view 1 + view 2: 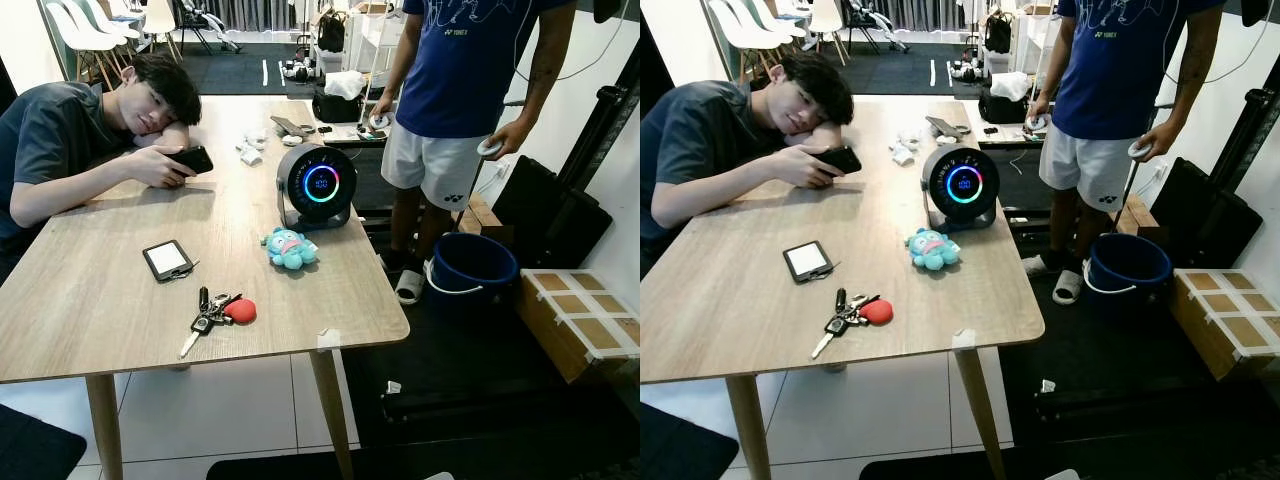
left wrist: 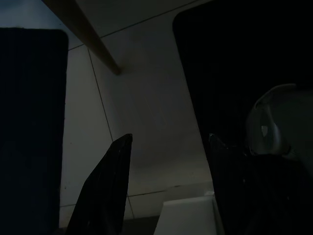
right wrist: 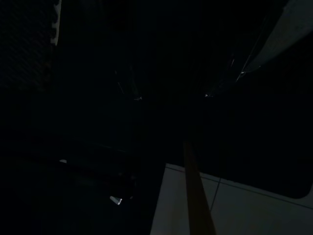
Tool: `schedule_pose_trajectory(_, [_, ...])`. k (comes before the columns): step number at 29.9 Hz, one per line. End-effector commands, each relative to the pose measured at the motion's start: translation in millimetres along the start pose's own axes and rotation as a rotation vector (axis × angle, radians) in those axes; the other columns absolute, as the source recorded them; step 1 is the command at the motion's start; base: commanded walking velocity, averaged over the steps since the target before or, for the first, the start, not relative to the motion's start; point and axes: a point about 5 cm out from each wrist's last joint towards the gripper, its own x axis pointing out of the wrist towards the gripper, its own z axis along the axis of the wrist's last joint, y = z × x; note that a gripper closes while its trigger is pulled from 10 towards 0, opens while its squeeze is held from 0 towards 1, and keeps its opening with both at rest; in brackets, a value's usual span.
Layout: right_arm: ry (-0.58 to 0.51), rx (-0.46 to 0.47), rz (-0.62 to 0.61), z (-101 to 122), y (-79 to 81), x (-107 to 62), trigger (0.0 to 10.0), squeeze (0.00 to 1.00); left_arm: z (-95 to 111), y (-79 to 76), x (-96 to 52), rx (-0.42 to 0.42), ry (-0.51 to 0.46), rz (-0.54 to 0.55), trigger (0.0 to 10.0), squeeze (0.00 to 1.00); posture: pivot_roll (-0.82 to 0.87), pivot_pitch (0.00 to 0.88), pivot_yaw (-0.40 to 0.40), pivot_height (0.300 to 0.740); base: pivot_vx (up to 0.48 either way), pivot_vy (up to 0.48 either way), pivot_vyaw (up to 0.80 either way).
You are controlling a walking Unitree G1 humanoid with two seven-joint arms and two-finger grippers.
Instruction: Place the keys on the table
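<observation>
Already the keys (image 1: pixel 213 313) lie on the table (image 1: pixel 90 300) near its near edge, beside a small card reader (image 1: pixel 167 260). Well below them, the left gripper (image 2: pixel 168 147) hangs over floor tiles, fingers apart; the right gripper's state is too dark to tell.

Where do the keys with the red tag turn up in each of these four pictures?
Left eye view: keys near the table's front edge.
Right eye view: keys, same spot.
Left wrist view: not in it.
Right wrist view: too dark to tell.
Shared landmark: the blue plush toy behind them.
</observation>
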Motion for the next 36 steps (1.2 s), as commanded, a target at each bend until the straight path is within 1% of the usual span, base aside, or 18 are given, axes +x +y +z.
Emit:
schedule_pose_trajectory(1, [0.036,-0.004,0.012,-9.0,4.1,-4.3,10.0,0.00,-8.3,-2.7,-2.5,0.013,0.025,-0.008,10.0,0.00,0.16,0.147,0.000,0.740,0.000,0.000,0.00])
schedule_pose_trajectory(15, [0.028,-0.009,0.015,-5.9,5.0,-2.3,10.0,0.00,-9.5,-5.3,1.9,0.013,0.014,0.001,10.0,0.00,0.16,0.146,0.000,0.740,0.000,0.000,0.00])
schedule_pose_trajectory(17, [0.028,-0.009,0.015,-5.8,4.8,-2.2,10.0,0.00,-8.2,-5.4,3.3,0.030,0.009,-0.001,10.0,0.00,0.16,0.146,-0.001,0.740,0.000,0.000,0.00])
schedule_pose_trajectory(20, [0.028,-0.010,0.015,-5.6,4.7,-2.0,10.0,0.00,-7.5,-5.4,4.0,0.034,0.004,-0.001,10.0,0.00,0.16,0.146,-0.001,0.740,0.000,0.000,0.00])
schedule_pose_trajectory(21, [0.028,-0.010,0.014,-5.5,4.6,-2.0,10.0,0.00,-7.4,-4.3,4.9,0.061,0.012,0.009,10.0,0.24,0.16,0.146,-0.001,0.740,0.319,-0.356,0.00])
schedule_pose_trajectory(22, [0.028,-0.010,0.014,-5.5,4.5,-1.9,10.0,0.00,-6.9,-3.8,5.5,0.070,0.013,0.013,10.0,0.30,0.16,0.146,-0.001,0.740,0.315,-0.360,0.00])
schedule_pose_trajectory(33, [0.029,-0.010,0.010,-6.5,4.2,-2.7,10.0,0.00,-5.8,-3.5,8.1,0.071,0.009,0.011,10.0,0.27,0.16,0.145,0.000,0.740,0.275,-0.379,0.00])
schedule_pose_trajectory(36, [0.033,-0.010,0.010,-7.3,4.1,-3.0,10.0,0.00,-5.4,-3.4,8.4,0.072,0.010,0.014,10.0,0.26,0.16,0.145,0.000,0.740,0.240,0.000,0.00])
